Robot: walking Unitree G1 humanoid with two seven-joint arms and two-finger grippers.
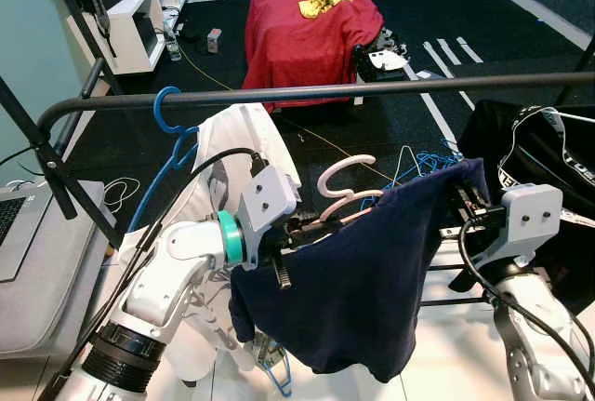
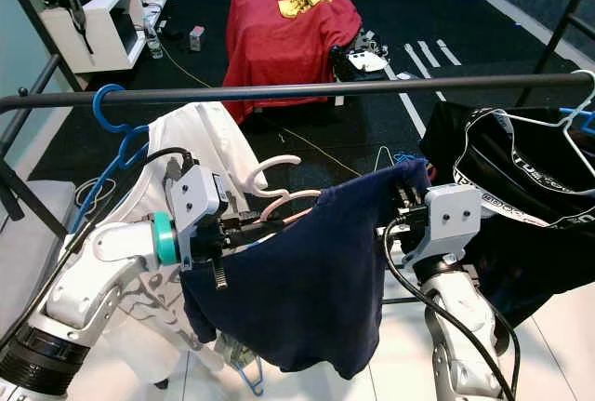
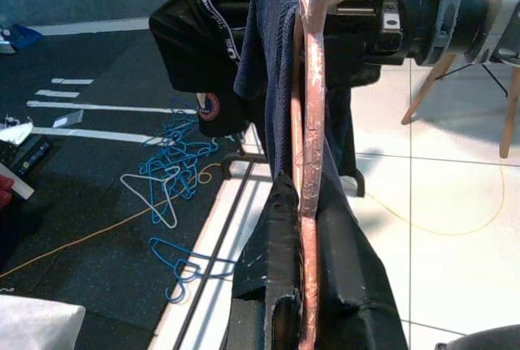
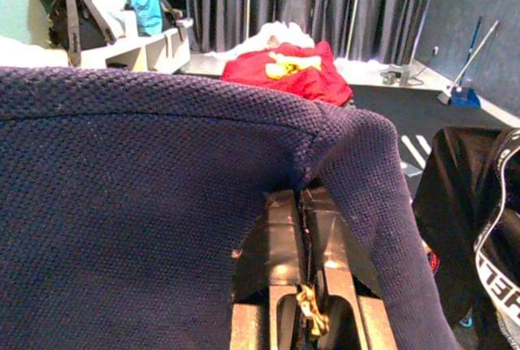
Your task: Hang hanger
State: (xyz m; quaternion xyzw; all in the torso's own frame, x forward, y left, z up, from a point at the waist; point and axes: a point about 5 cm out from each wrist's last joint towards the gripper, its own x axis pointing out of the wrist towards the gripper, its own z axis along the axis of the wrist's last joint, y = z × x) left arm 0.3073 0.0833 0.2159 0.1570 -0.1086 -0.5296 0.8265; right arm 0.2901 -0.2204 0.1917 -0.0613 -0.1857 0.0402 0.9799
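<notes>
— What's the floor?
— A black mat (image 1: pixel 521 38) with white stripes at one o'clock, pale tiles (image 3: pixel 455 228) nearer.
— Furniture?
— White shelves (image 1: pixel 139 10) at eleven, a teal wall (image 1: pixel 28 57) at nine, dark curtains (image 4: pixel 325 1) far back.

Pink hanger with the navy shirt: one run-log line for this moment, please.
pink hanger: below rail, unhung | navy shirt: draped on it | left pincer: shut on hanger | right pincer: shut on shirt shoulder
</notes>
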